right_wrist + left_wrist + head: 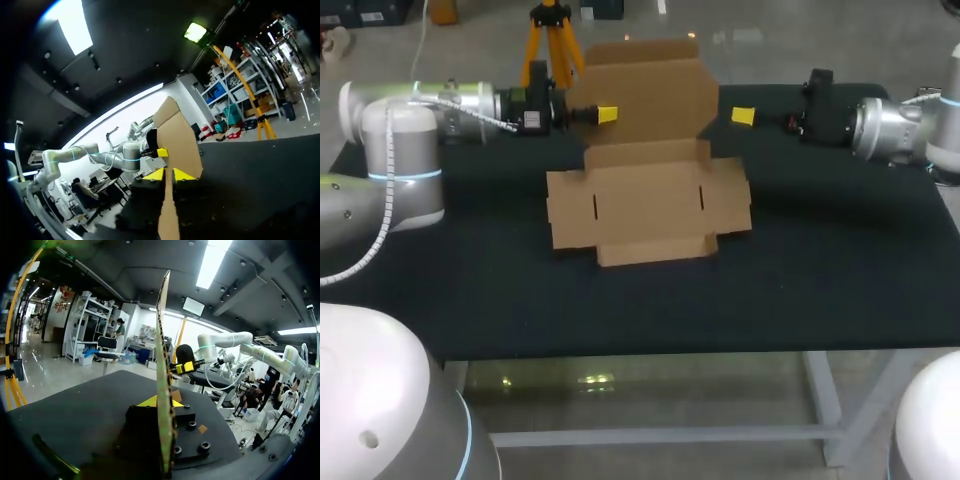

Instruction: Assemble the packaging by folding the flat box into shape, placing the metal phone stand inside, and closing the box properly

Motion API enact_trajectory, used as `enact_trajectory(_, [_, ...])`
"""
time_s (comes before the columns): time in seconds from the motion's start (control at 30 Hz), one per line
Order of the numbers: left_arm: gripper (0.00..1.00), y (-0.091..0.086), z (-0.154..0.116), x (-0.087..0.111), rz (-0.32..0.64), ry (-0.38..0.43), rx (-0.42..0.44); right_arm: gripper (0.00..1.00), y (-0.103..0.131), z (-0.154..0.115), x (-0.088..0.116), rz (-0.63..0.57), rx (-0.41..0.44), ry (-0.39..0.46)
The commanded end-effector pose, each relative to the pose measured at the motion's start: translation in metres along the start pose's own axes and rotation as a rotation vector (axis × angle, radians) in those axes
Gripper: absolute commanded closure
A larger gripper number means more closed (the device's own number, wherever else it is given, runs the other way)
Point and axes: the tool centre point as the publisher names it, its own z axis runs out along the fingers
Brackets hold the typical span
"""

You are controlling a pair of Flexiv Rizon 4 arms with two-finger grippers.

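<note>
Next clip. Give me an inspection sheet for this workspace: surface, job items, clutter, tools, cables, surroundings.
Surface: black mat-covered table, no damage visible.
Job's things: flat brown cardboard box lies unfolded at mid-table, with its raised lid panel standing up at the far side. Metal phone stand: nothing seen.
Clutter: nothing seen.
Grippers: left tool is shut on the raised lid panel's left edge. Right tool sits off the panel's right edge, apart from it in the head view; whether it is open or shut cannot be told.
Cables: white spiral-wrapped cable runs along the left arm, off the mat.
Surroundings: nothing seen reaching over the table.
</note>
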Motion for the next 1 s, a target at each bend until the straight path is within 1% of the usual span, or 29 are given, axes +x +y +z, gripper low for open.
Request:
enact_trajectory(0.03, [1.0, -0.003, 0.005, -0.008, 0.009, 0.036, -0.005, 1.0, -0.006, -0.017, 0.021, -0.02, -0.003, -0.144])
enact_trajectory(0.23, [1.0, -0.011, 0.01, -0.01, 0.033, 0.048, -0.01, 1.0, -0.014, -0.031, 0.033, -0.056, 0.02, -0.173])
enact_trajectory(0.47, [1.0, -0.019, 0.016, -0.011, 0.056, 0.051, -0.004, 1.0, -0.026, -0.04, 0.048, -0.105, 0.069, -0.237])
enact_trajectory(0.53, [1.0, -0.022, 0.017, -0.012, 0.064, 0.034, 0.01, 1.0, -0.03, -0.043, 0.053, -0.134, 0.068, -0.281])
enact_trajectory(0.57, [1.0, -0.024, 0.017, -0.012, 0.082, 0.003, 0.024, 1.0, -0.033, -0.044, 0.056, -0.177, 0.032, -0.355])
enact_trajectory(0.6, [1.0, -0.024, 0.017, -0.012, 0.082, 0.003, 0.024, 1.0, -0.036, -0.045, 0.059, -0.203, 0.014, -0.394])
enact_trajectory(1.0, [1.0, -0.024, 0.017, -0.012, 0.082, 0.003, 0.024, 1.0, -0.036, -0.045, 0.059, -0.203, 0.014, -0.394])
